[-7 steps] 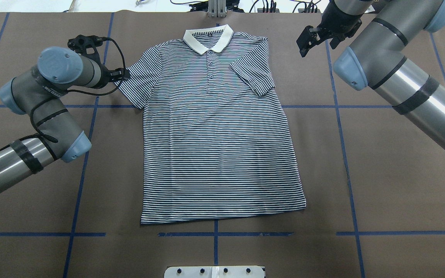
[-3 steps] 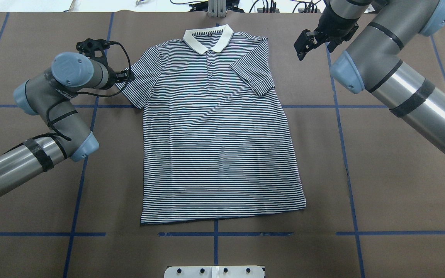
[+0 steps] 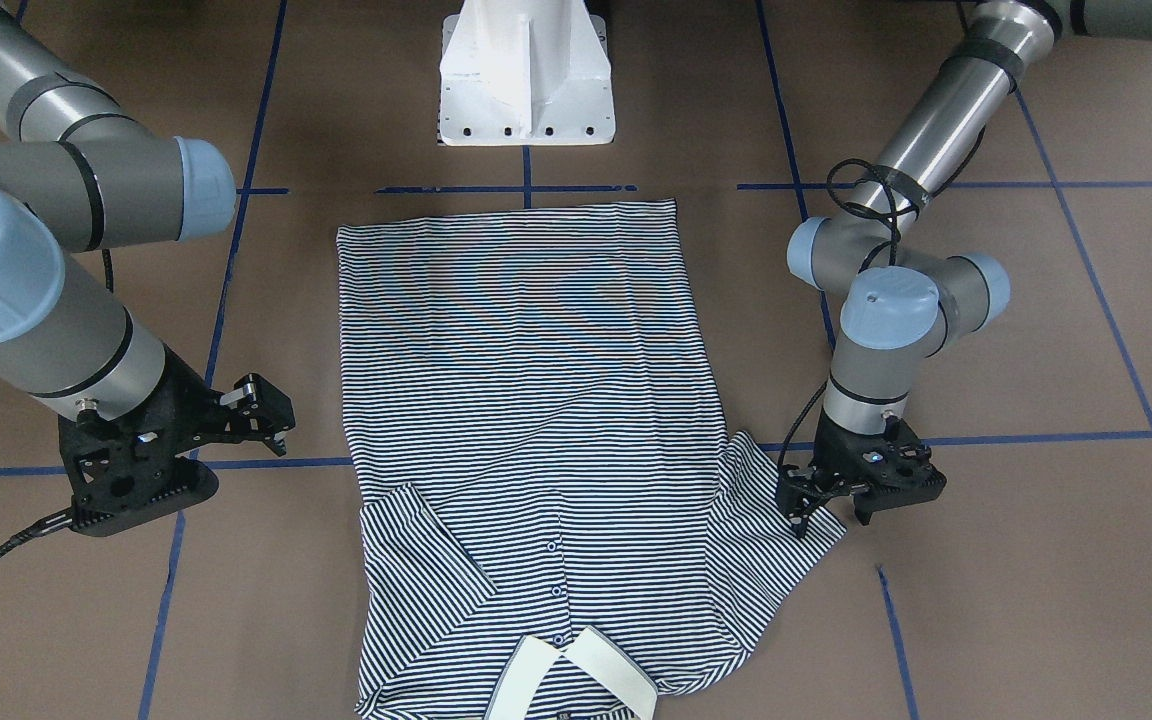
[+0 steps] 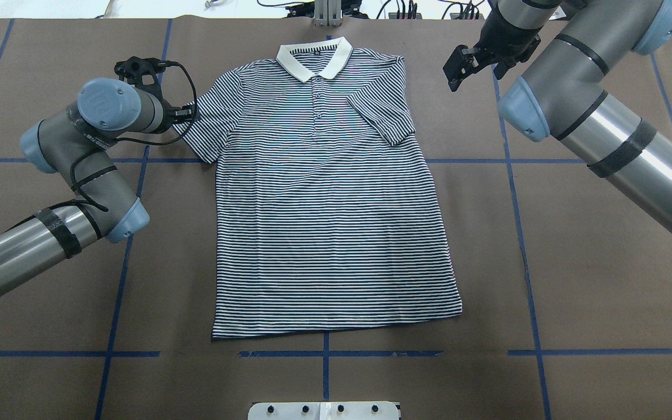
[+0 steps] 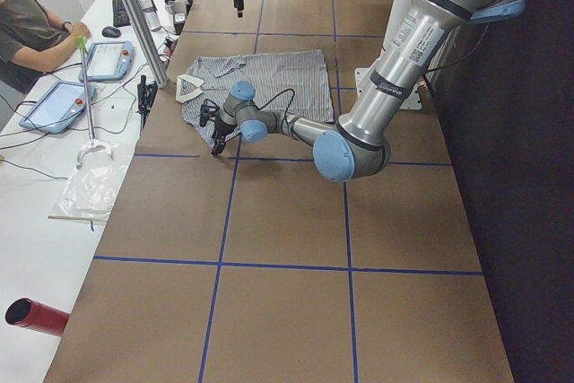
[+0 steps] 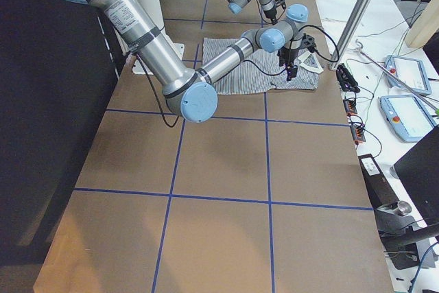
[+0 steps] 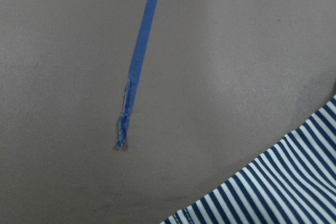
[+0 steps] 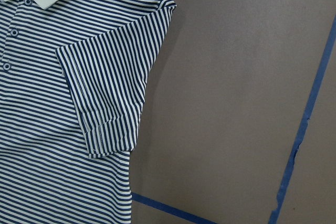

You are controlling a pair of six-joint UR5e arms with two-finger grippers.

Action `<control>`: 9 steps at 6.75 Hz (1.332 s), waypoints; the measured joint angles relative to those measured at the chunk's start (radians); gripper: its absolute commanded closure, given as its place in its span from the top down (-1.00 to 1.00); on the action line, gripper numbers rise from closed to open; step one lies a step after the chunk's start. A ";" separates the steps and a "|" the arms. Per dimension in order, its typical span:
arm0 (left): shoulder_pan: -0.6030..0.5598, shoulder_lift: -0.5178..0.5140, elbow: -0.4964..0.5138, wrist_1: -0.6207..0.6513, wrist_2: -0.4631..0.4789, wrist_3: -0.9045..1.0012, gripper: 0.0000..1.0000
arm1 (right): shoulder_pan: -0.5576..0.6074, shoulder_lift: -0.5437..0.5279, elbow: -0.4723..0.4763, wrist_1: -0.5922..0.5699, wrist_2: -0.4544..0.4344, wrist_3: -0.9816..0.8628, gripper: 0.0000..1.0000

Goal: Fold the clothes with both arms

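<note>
The polo shirt [image 4: 324, 221] lies flat on the brown table [image 4: 575, 262], front side up, between the two arms. Its cream collar [image 4: 314, 58] points away from the robot and its hem is near the white pedestal base [image 3: 526, 80]. The sleeve on the robot's left [image 4: 207, 125] is spread out to the side. The sleeve on the robot's right [image 4: 385, 116] is folded inward and lies on the chest.

The left gripper [image 3: 829, 515] is low at the outer edge of the spread sleeve, pointing down. In the front-facing view its fingers stand apart, one over the striped cloth and the other over bare table, with no cloth pinched between them. I cannot tell whether a fingertip touches the fabric. The left wrist camera shows mostly table, the torn end of a blue tape line [image 7: 123, 135], and a striped corner of the sleeve at the lower right.

The right gripper [image 4: 455, 70] is raised above the table at collar height, beside the shirt but apart from it. Its fingers are also spread and hold nothing. Its wrist camera looks down on the folded sleeve, its hem lying diagonally across the chest, and on the bare table beside it.

Blue tape lines [image 4: 517, 233] mark the table in a grid — one of them runs under the shirt at sleeve level. In the left side view a person [image 5: 27, 33] sits at a white bench beyond the table's far edge.
</note>
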 measured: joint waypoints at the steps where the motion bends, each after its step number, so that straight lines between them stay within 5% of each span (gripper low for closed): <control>1: 0.000 -0.007 0.000 0.001 -0.001 0.001 -1.00 | -0.001 -0.001 -0.001 0.000 0.000 0.000 1.00; 4: -0.008 -0.038 -0.006 0.019 -0.009 -0.001 -1.00 | -0.001 -0.004 -0.004 0.000 0.000 -0.001 1.00; 9: 0.023 -0.267 0.045 0.211 -0.024 -0.236 -1.00 | -0.005 -0.011 -0.006 0.000 -0.001 -0.002 1.00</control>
